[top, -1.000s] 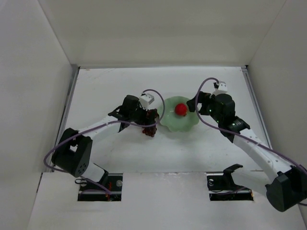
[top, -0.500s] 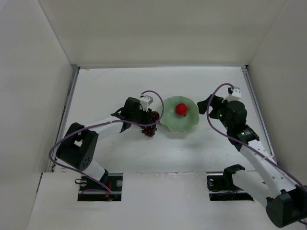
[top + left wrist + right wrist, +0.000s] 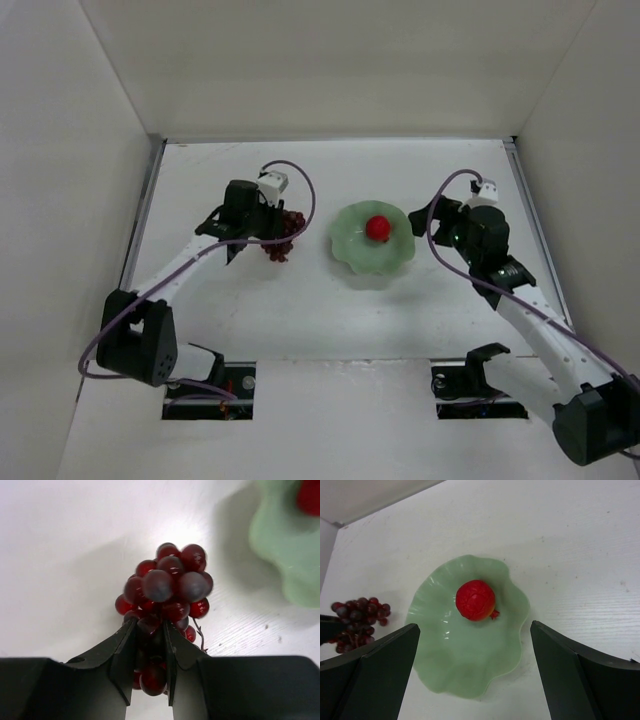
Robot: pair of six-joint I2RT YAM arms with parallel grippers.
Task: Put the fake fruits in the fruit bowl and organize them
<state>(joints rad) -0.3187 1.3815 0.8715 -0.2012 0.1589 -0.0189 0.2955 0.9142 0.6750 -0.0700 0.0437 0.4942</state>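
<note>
Left claw (image 3: 149,645) clamped (narrow gap), right claw (image 3: 475,672) spread wide

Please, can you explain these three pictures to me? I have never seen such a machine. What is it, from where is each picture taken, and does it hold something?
These are two robot arms on a white table. One picture looks down from above; the other two come from small cameras on each wrist. The left gripper has its jaws closed on a bunch of dark red grapes, beside a pale green bowl. A red round fruit lies inside that bowl. The right gripper is open and holds nothing; it points at the bowl.
</note>
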